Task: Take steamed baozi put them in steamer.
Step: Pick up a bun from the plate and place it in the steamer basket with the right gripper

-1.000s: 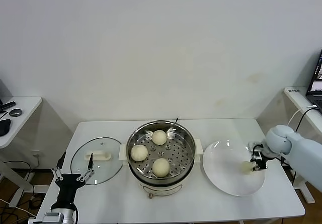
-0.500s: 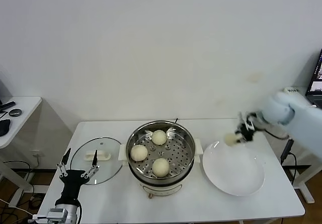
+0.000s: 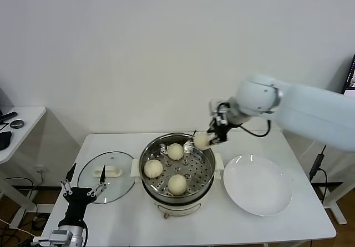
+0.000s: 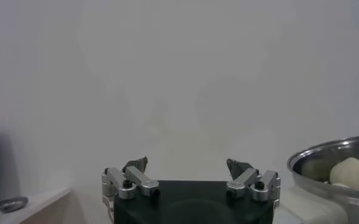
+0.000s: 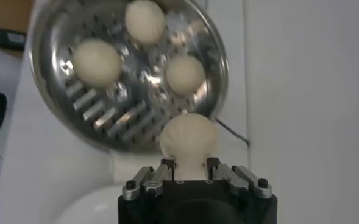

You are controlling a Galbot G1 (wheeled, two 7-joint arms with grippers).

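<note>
Your right gripper (image 3: 209, 139) hangs over the far right rim of the steamer (image 3: 177, 172), its fingers clenched on a steamed baozi (image 3: 202, 140), the fourth of the set. In the right wrist view, that bun (image 5: 188, 137) sits pinched between the two fingers (image 5: 161, 170), poised just above the steamer's rim (image 5: 219, 55) and not yet inside the perforated tray. Three more baozi already lie on the tray: one toward the back (image 3: 175, 151), one on the left (image 3: 153, 169), one at the front (image 3: 177, 184). They rest apart from one another, none touching. To the right of the steamer, the flat white plate (image 3: 257, 192) sits on the white table (image 3: 310, 225), close to the steamer's right handle. On the left side of the table lies the round glass lid (image 3: 105, 176), flat, with its white handle facing up. Your left gripper (image 3: 83, 191) waits raised above the near left corner of the table, just in front of the lid, pointing upward; the left wrist view shows its fingertips (image 4: 136, 164) spread wide and gripping nothing, with the steamer's shiny wall (image 4: 334, 167) at the edge of that view. A second small white desk (image 3: 16, 130) stands off to your far left, carrying a few dark items too small to name.
</note>
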